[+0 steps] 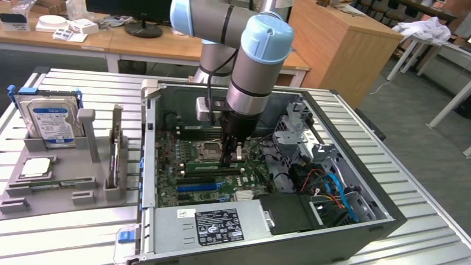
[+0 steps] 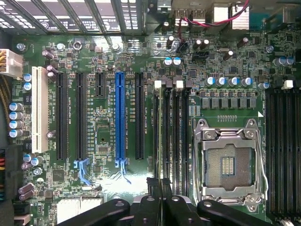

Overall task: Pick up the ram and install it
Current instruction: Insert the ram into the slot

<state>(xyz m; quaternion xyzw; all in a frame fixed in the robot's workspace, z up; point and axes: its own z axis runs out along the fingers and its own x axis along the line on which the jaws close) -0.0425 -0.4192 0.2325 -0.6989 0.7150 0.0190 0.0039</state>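
My gripper [image 1: 234, 155] is down inside the open computer case [image 1: 383, 215], just beside the CPU socket [image 2: 228, 165]. Its black fingertips [image 2: 154, 188] are pressed together on the thin top edge of the ram [image 2: 164, 136]. The ram is seen edge-on as a dark narrow stick. It stands in one of the memory slots [image 2: 184, 136] next to the socket, between white latches [image 2: 158, 84]. How deep it sits in the slot is hidden by the fingers.
A grey parts tray [image 1: 87, 144] at the exterior view's left holds a silver hard drive with a blue label [image 1: 50, 118], an upright card [image 1: 116, 148] and a chip [image 1: 37, 167]. Cables [image 1: 335, 190] and the power supply [image 1: 217, 223] crowd the case.
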